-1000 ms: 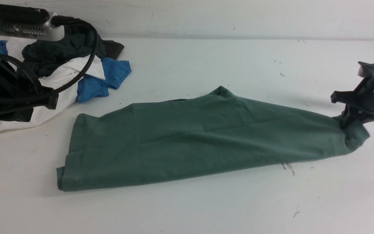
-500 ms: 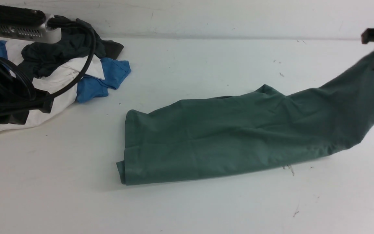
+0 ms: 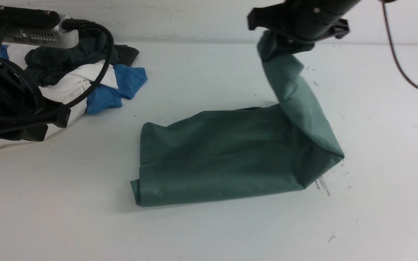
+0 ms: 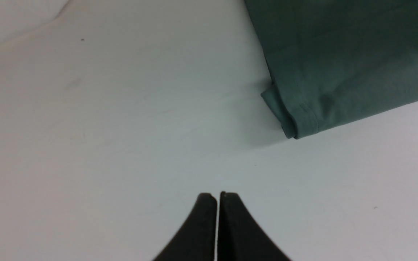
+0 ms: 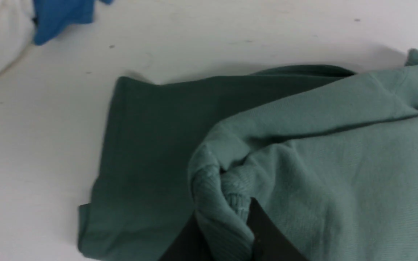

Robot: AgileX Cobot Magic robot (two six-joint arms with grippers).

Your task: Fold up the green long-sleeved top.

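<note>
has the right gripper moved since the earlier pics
Yes, the right gripper moved leftward, now above the table's scuff mark; earlier it was farther right.

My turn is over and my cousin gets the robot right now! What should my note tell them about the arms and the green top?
Left gripper: jaws shut, nothing between them, hanging over bare table.
Right gripper: jaws shut on one end of the green top, holding it up in the air.
Where: the rest of the top lies on the table, mid-scene; other clothes are heaped at the far left.
Done: the top is gathered into a long shape, and its right end is lifted over.
Left: lay that end down on the rest, let go, then probably smooth it.
</note>
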